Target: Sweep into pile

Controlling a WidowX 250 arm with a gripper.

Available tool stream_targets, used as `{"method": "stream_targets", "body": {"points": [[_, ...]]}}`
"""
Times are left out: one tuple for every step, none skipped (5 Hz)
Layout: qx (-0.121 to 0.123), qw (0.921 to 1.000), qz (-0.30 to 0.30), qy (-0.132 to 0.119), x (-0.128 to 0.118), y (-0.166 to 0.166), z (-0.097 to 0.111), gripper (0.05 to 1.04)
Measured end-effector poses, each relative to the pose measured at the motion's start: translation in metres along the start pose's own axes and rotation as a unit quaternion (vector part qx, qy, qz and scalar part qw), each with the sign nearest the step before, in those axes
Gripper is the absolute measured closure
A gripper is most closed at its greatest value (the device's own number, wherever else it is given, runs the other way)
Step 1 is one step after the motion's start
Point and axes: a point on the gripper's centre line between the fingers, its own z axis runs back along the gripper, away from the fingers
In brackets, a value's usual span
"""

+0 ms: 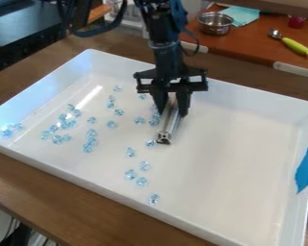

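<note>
My gripper [172, 111] hangs over the upper middle of the white tray [247, 158], shut on a silver metal bar [171, 126] that lies low at the tray floor, its near end pointing toward the camera. Clear blue gems lie scattered left of the bar: a few gems [154, 120] sit right beside it, and one gem [150, 143] is by its near end. A loose cluster [66, 122] spreads across the left half, some gems [7, 132] rest in the left corner, and others [131, 174] lie toward the front, down to a single gem [154, 198].
High walls surround the tray, with blue tape [307, 168] on its right wall. Behind it, an orange-brown surface [259, 45] holds a metal pot [215, 23], a teal cloth [241, 15] and a spoon with a yellow-green handle [296, 46].
</note>
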Motion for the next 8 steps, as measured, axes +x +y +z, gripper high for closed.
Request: {"method": "stream_targets", "body": {"points": [[-0.005,0.9985,0.053,-0.009,0.004,0.024,0.003,0.703],[-0.004,0.9966,0.082,-0.014,0.005,0.037,0.004,0.703],[-0.004,0.9925,0.121,-0.017,0.004,0.061,0.007,0.703],[-0.015,0.9868,0.159,-0.026,-0.002,0.071,0.009,0.703],[-0.017,0.9806,0.189,-0.048,-0.008,0.082,0.011,0.703],[-0.022,0.9693,0.236,-0.068,-0.012,0.088,0.013,0.703],[-0.03,0.954,0.29,-0.071,-0.019,0.091,0.013,0.703],[-0.042,0.9382,0.335,-0.073,-0.022,0.095,0.013,0.703]]}}
